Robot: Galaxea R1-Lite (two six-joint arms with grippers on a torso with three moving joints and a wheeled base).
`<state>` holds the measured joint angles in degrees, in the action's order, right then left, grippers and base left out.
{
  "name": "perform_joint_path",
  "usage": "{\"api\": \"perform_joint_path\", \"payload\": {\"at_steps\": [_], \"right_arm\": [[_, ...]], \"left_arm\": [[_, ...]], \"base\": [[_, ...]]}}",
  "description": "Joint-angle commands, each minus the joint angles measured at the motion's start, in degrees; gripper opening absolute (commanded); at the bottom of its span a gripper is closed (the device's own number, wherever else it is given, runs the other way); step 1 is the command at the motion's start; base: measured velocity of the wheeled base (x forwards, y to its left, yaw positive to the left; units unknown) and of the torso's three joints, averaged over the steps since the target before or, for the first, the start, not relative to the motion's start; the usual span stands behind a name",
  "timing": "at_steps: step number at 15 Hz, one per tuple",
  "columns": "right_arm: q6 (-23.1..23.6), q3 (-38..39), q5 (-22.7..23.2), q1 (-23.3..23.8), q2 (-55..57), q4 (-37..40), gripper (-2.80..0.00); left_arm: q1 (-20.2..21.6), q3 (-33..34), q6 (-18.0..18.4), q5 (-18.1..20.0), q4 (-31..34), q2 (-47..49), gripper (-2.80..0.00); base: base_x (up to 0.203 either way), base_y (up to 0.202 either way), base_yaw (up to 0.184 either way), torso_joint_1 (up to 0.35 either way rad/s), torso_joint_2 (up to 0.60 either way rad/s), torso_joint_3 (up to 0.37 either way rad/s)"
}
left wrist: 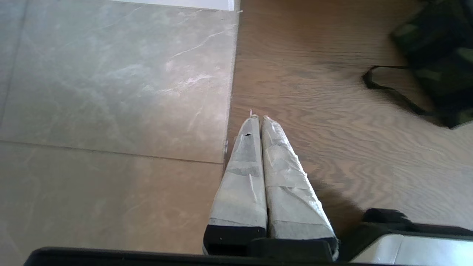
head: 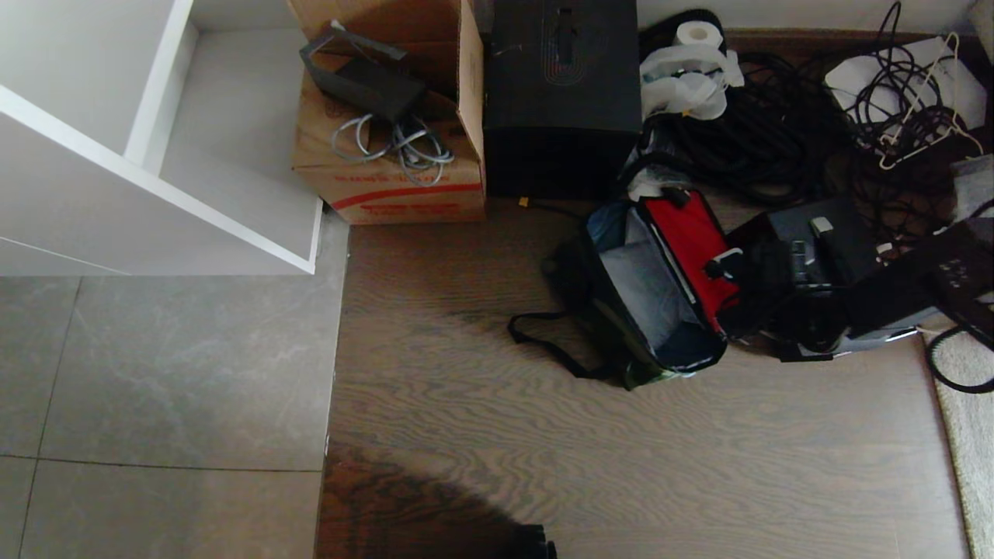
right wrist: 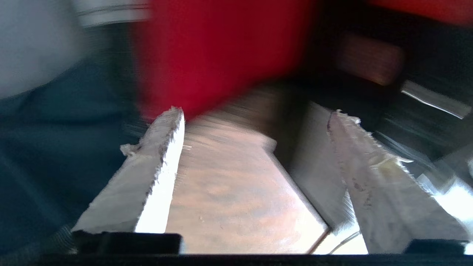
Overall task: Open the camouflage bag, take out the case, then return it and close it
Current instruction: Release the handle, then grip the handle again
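- the soft green-brown-black camouflage bag (head: 652, 299) lies open on the brown wood-grain floor (head: 481, 435), right of centre, its red-lined flap (head: 691, 241) thrown back to the right and its grey interior (head: 648, 291) showing nothing inside.
- the flat black rectangular hard case (head: 835, 272) lies just beside the flap on the right, partly under the robot's dark right arm.
- i judge the removal step to be done or finishing, and the return step to be next.
- the right gripper (right wrist: 255, 122) has its taped fingers (right wrist: 162, 147) spread with nothing between them; it hangs low over bare wood close to the red lining, and the wrist view is smeared.
- the next move calls for taking the case by its bar handle, which i cannot make out here, then lifting it left over the flap and lowering it flat into the grey interior without dragging the soft wall inward.
- the left gripper (left wrist: 257, 117) is parked near the seam of grey tile (head: 155, 373) and wood, fingers pressed together and holding nothing.
- count: one camouflage bag with one black strap (head: 543, 341) trailing left, one case, two grippers.
- far side: one brown cardboard carton (head: 388, 155), one tall black box (head: 561, 93), one roll of white paper (head: 697, 32), a heap of black cables (head: 776, 132) too tangled to count.
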<state>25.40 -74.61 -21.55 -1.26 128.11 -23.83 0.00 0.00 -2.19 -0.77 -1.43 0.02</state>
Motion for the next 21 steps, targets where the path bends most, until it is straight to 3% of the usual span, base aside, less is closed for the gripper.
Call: {"api": "perform_joint_path", "payload": {"at_steps": [1,2,3,4,6,8,13,14,15,16,21], "right_arm": [[-3.0,0.6,11.5,-2.0,-5.0,7.8,0.0],[-3.4,0.8,21.0,-2.2,-7.1,12.5,0.0],[-4.0,1.1,27.7,-2.8,-9.6,16.6,0.0],[-4.8,1.3,30.2,-3.5,-10.7,18.8,0.0],[-8.1,1.3,31.0,-4.8,-11.7,19.1,0.0],[-10.2,1.1,36.5,-5.5,-13.4,19.7,0.0],[-10.1,1.2,36.7,-5.6,-13.5,19.9,0.0],[-10.0,2.0,40.6,-6.1,-13.9,22.8,0.0],[-10.0,2.7,47.6,-6.8,-13.6,25.6,0.0],[-10.0,3.2,50.4,-7.4,-12.6,28.0,0.0],[-10.8,1.2,50.4,-9.5,-6.8,27.8,0.0]], "left_arm": [[0.0,0.5,0.0,0.0,-0.1,0.0,-2.8],[0.0,0.5,-0.1,0.0,-0.1,0.0,-2.8],[0.0,0.5,-0.1,0.0,-0.1,0.0,-2.8],[0.1,0.5,-0.1,0.0,-0.1,0.0,-2.8],[0.0,0.5,-0.1,0.0,-0.1,0.0,-2.8],[0.0,0.5,0.0,0.0,-0.1,0.0,-2.8],[0.0,0.5,-0.1,0.0,-0.1,0.0,-2.8],[0.0,0.5,-0.1,0.0,-0.1,0.0,-2.8],[0.0,0.5,-0.1,0.0,-0.1,0.0,-2.8],[0.0,0.5,-0.1,0.0,-0.1,0.0,-2.8],[0.0,0.5,-0.1,0.0,-0.1,0.0,-2.8]], "base": [[0.0,0.0,0.0,0.0,0.0,0.0],[0.0,0.0,0.0,0.0,0.0,0.0],[0.0,0.0,0.0,0.0,0.0,0.0],[0.0,0.0,0.0,0.0,0.0,0.0],[0.0,0.0,0.0,0.0,0.0,0.0],[0.0,0.0,0.0,0.0,0.0,0.0],[0.0,0.0,0.0,0.0,0.0,0.0],[0.0,0.0,0.0,0.0,0.0,0.0],[0.0,0.0,0.0,0.0,0.0,0.0],[0.0,0.0,0.0,0.0,0.0,0.0],[0.0,0.0,0.0,0.0,0.0,0.0]]}}
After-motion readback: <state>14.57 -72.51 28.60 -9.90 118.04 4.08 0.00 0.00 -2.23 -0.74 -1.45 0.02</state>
